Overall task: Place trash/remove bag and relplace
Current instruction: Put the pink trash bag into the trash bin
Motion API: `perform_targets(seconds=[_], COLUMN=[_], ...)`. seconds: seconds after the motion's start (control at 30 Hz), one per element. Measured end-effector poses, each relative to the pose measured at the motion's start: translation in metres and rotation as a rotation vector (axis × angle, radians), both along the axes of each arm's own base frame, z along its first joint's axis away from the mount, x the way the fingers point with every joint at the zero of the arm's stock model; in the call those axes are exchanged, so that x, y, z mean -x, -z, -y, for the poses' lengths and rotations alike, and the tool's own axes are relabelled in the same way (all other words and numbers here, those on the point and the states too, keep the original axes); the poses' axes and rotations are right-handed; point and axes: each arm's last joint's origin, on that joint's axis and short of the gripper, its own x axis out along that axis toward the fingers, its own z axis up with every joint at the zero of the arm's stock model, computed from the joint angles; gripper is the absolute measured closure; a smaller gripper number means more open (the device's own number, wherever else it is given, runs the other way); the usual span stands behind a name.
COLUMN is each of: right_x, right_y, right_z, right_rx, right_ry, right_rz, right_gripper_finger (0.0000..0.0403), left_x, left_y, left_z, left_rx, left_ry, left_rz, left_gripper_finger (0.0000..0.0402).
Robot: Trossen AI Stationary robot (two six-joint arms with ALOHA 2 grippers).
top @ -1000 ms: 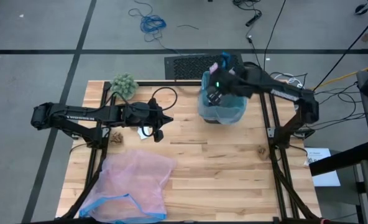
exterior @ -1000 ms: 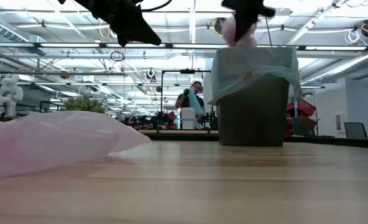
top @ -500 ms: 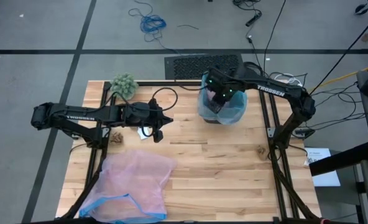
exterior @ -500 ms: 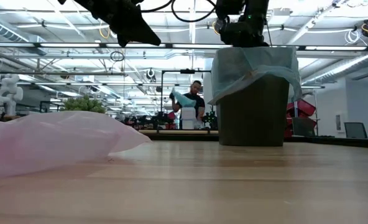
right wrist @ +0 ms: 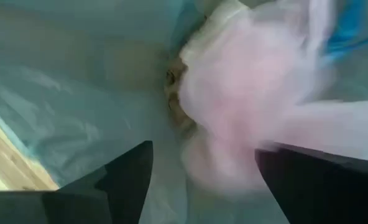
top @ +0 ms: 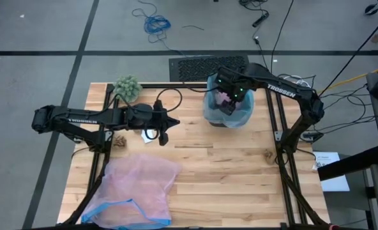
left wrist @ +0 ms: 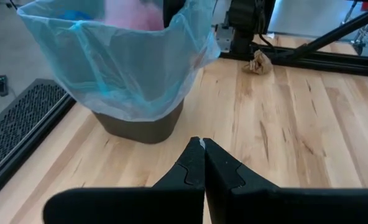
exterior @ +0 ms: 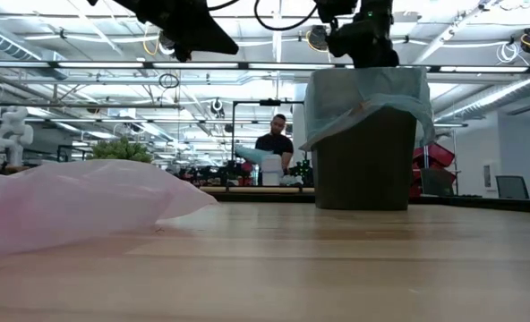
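The brown square bin (top: 227, 114) stands at the table's far right, lined with the light-blue bag (left wrist: 119, 62). The bag's rim is folded over the bin's edge. My right gripper (right wrist: 202, 180) points down into the bin's mouth, open. The pink wad (right wrist: 246, 93) shows blurred beyond its fingers, inside the bag. My left gripper (left wrist: 202, 163) hovers shut over the table's middle left (top: 163, 133), holding nothing. Brown scraps of trash lie on the table at the left (top: 120, 140) and at the right (top: 267, 154).
A translucent pink bag with a blue rim (top: 135, 188) lies spread at the near left. A fuzzy green ball (top: 128, 86) sits at the far left corner. Black frame rails (top: 278, 128) run along the table's sides. A person (exterior: 274, 152) works in the room behind.
My right gripper has swung over the bin's mouth, tipped from slanting to pointing straight down, and sunk a little. It has let go of the pink wad. The wad, held above the bin's rim a second ago, has dropped into the bag.
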Motion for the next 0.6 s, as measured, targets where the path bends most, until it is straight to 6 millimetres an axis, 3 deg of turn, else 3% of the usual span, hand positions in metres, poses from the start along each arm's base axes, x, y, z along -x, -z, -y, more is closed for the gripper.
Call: perform_targets(seconds=[0.43, 0.5, 0.6], right_x=[-0.003, -0.002, -0.003], right_y=[-0.038, -0.038, -0.027], right_z=[-0.01, -0.007, 0.003], right_rx=[0.105, 0.118, 0.169], right_ry=[-0.04, -0.021, -0.006], right_rz=[0.098, 0.093, 0.024], right_gripper_finger=[0.0127, 0.0146, 0.0214], left_x=[0.0, 0.0, 0.0], left_y=[0.0, 0.0, 0.0], left_z=[0.0, 0.0, 0.0], left_rx=[0.003, -0.001, -0.005], left_ry=[0.0, 0.002, 0.002], left_rz=[0.001, 0.0, 0.0], left_gripper_finger=[0.0401, 0.0401, 0.0401])
